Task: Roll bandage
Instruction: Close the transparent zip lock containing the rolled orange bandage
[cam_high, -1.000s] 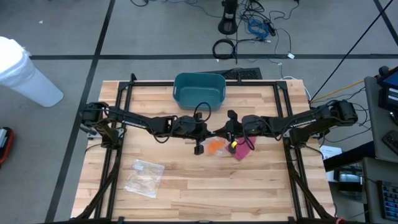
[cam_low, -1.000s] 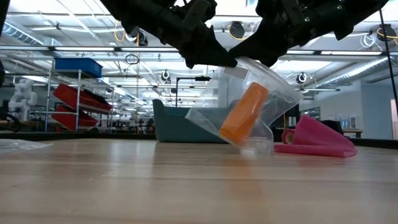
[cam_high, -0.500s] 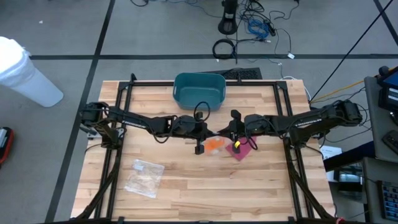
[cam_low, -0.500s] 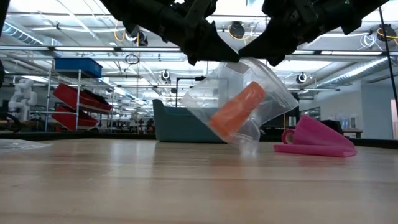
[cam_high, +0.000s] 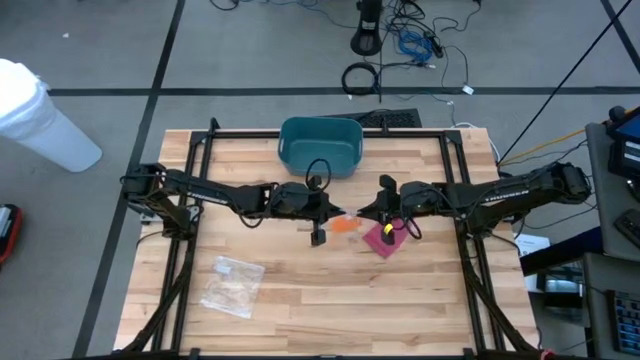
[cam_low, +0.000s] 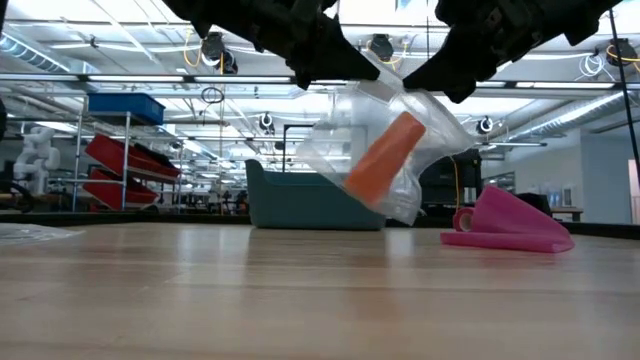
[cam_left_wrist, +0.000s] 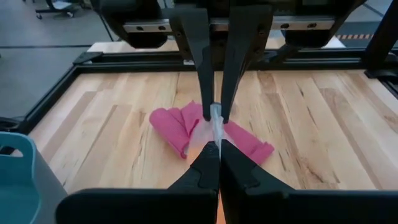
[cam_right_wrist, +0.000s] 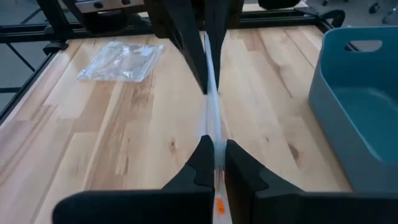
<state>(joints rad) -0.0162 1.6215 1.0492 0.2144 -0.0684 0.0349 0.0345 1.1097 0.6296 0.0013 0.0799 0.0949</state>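
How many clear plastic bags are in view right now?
2. One bag, with an orange roll inside, hangs off the table, pinched between the left gripper and right gripper. The other bag lies flat at the table's front-left.

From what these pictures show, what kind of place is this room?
Probably a robotics lab or workshop hall. The wooden table stands on a bare grey floor with loose cables; behind it the low view shows shelving with red bins and a white robot figure under rows of ceiling lights.

The orange bandage roll (cam_low: 385, 158) sits tilted inside a clear plastic bag (cam_low: 345, 150) that hangs above the table, near its centre; a pink bandage (cam_low: 508, 222) lies loose at 3 o'clock of it
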